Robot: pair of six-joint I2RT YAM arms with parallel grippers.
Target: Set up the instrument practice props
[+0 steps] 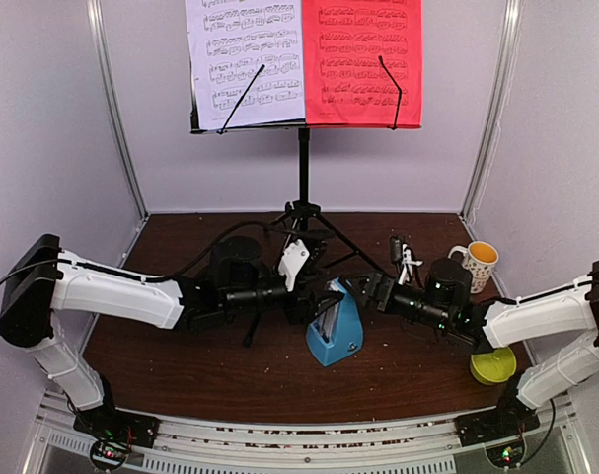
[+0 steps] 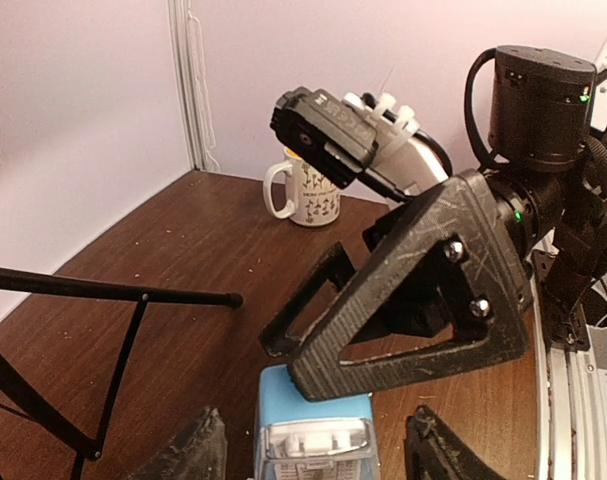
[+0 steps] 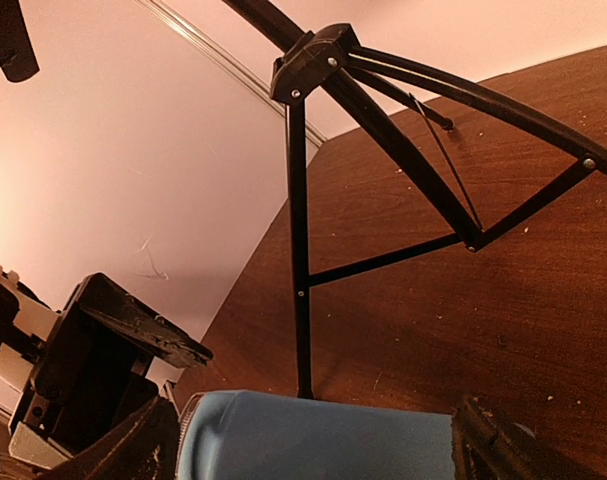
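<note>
Blue pyramid metronome (image 1: 336, 334) is judged light, rigid and slick-covered; its lower sides are best gripped. Left tool (image 2: 313, 442) and right tool (image 3: 313, 440) are spread astride it, empty.

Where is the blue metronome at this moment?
In the top view the blue metronome stands on the table near its centre, just in front of the music stand. It sits between the left gripper and the right gripper.
</note>
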